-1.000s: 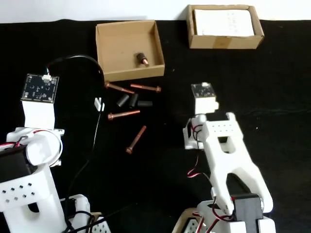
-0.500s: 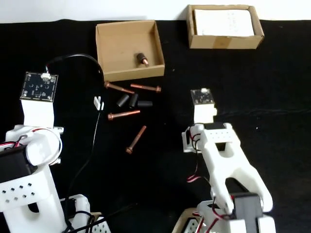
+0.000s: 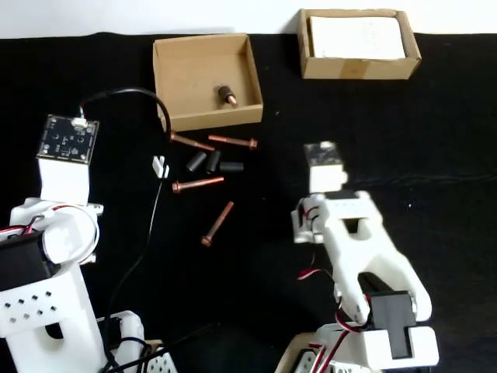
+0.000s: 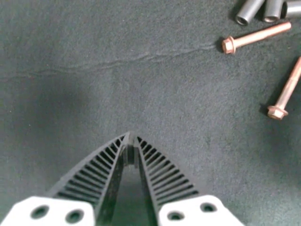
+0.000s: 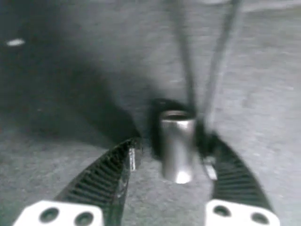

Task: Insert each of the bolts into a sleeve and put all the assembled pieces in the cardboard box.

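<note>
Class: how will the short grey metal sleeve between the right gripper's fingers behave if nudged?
Seemingly upright on end, the short grey metal sleeve probably tips easily. Its smooth round wall suggests rolling afterwards, perhaps slipping when pinched.

Even overhead light filled the high view: the black cloth (image 3: 443, 233) drank it, while the wall strip (image 3: 116, 15) at twelve o'clock and the paper (image 3: 357, 36) at one o'clock glared white. A soft shadow dimmed the cloth ahead of the left gripper (image 4: 131, 139). The sleeve (image 5: 177, 141) at the right gripper (image 5: 171, 150) bore a bright glint, and the heavy shadow beside it was perhaps the arm's own.
</note>
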Robot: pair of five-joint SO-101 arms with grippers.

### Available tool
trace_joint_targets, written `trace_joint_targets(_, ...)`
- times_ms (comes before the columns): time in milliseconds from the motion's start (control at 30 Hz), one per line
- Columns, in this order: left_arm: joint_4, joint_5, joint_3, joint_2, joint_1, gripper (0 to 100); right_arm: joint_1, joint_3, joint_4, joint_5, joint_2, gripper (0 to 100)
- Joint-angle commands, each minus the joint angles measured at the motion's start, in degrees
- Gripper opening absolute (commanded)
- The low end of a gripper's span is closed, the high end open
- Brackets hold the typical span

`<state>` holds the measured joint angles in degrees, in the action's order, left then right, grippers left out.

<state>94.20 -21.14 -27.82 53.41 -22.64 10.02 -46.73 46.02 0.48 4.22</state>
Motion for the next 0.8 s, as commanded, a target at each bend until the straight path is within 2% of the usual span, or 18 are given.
trace_joint_targets(0, -0.7, -0.4, 0.3, 0.5, 0.5, 1, 1.0, 0.0, 1.2, -0.4, 0.9, 1.5)
trace_joint_targets(233, -0.7, -0.4, 0.2, 0.1, 0.5, 1, -2.4, 0.0, 1.6, -0.4, 6.6, 1.2)
trace_joint_targets(367, -0.7, -0.4, 0.2, 0.0, 0.5, 1, -3.6, 0.1, 5.9, -0.4, 12.6, 1.2)
trace_joint_targets(500, -0.7, -0.2, 0.6, 0.0, 0.6, 6, -4.9, 0.1, 10.5, -0.3, 21.1, 1.2)
trace_joint_targets(633, -1.1, 0.0, 0.6, 0.0, 0.6, 8, -8.5, -0.3, 12.5, 5.4, 28.8, 1.2)
trace_joint_targets(767, -2.7, 0.0, 0.3, 0.0, 2.0, 8, -12.1, 0.0, 16.4, 6.4, 35.0, 1.2)
